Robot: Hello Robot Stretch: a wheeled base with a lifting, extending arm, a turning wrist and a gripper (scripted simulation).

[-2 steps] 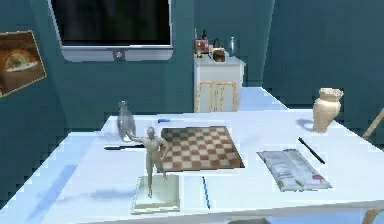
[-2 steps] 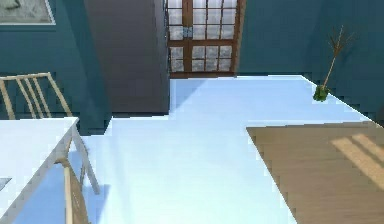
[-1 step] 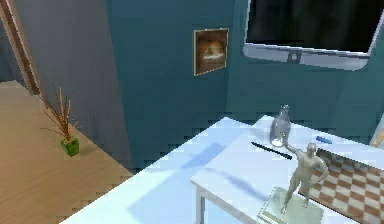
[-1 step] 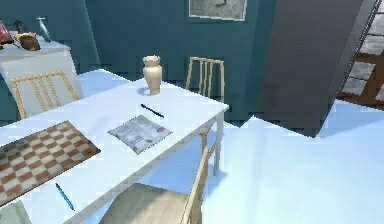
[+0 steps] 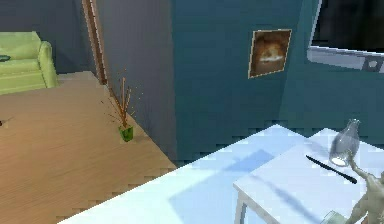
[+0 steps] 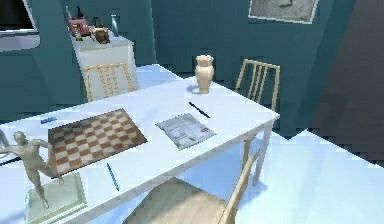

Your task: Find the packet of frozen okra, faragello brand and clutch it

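Forward view: at the top left we see a green sofa [image 5: 25, 60] on the wood floor, w/ a brown door frame [image 5: 95, 40] next to it. A small green pot w/ thin dry sticks [image 5: 124, 115] stands on the floor just beside the grey wall. A framed picture [image 5: 270, 52] hangs on the dark blue wall, and a TV screen is at the top right. A white table [image 5: 290, 185] is at the bottom right. Near its far edge stands a clear glass bottle [image 5: 346, 143], upright, and a dark pen [image 5: 330, 168] lies just beside it. At the table's right side is part of a grey statue [image 5: 372, 195].

Arm side view: the white table [image 6: 240, 115] carries a chessboard [image 6: 97, 138] in its left half. A grey statue [image 6: 38, 165] of a figure stands on its base near the near edge, left of the board. The packet of frozen okra lies flat approx. in the middle. A dark pen [image 6: 199, 110] lies between the packet and a beige vase [image 6: 204, 72], which stands upright at the far edge. A blue pen [image 6: 113, 177] lies at the near edge. Wooden chairs stand at the far edge [image 6: 108, 78], at the right corner [image 6: 258, 80] and at the near edge [image 6: 200, 200]. Behind is a white cabinet [image 6: 100, 50] w/ small things on top.

The state of the gripper we cannot tell.
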